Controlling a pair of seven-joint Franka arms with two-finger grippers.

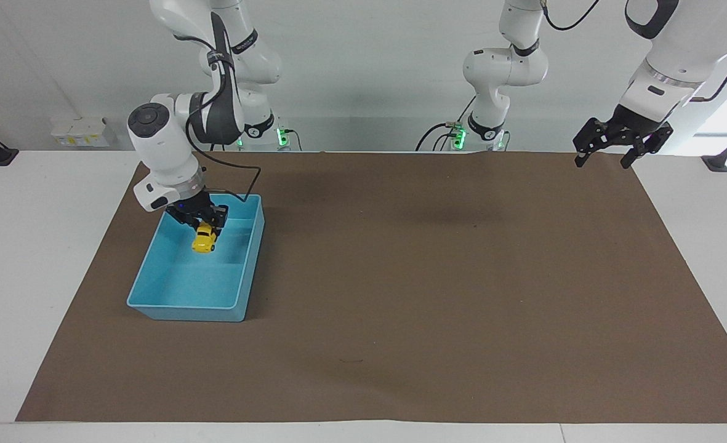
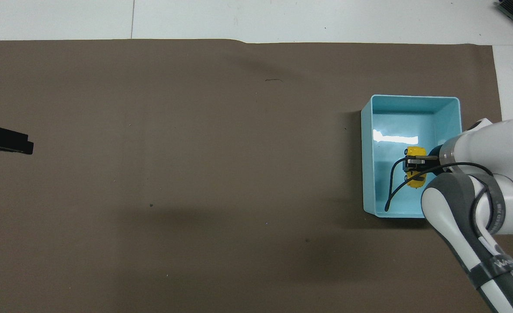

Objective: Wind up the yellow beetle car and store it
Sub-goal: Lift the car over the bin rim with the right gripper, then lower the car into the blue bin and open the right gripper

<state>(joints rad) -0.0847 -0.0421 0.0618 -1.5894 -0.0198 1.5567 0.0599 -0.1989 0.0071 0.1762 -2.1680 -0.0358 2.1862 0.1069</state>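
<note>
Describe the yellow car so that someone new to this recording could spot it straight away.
Start at the brown mat and find the blue bin at the right arm's end of the table. Over its inside, the right hand is shut on the car. It is the only yellow thing in view, tiny and rounded, far smaller than the bin.

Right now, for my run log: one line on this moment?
right gripper: shut on car, over bin | left gripper: open, waiting
</note>
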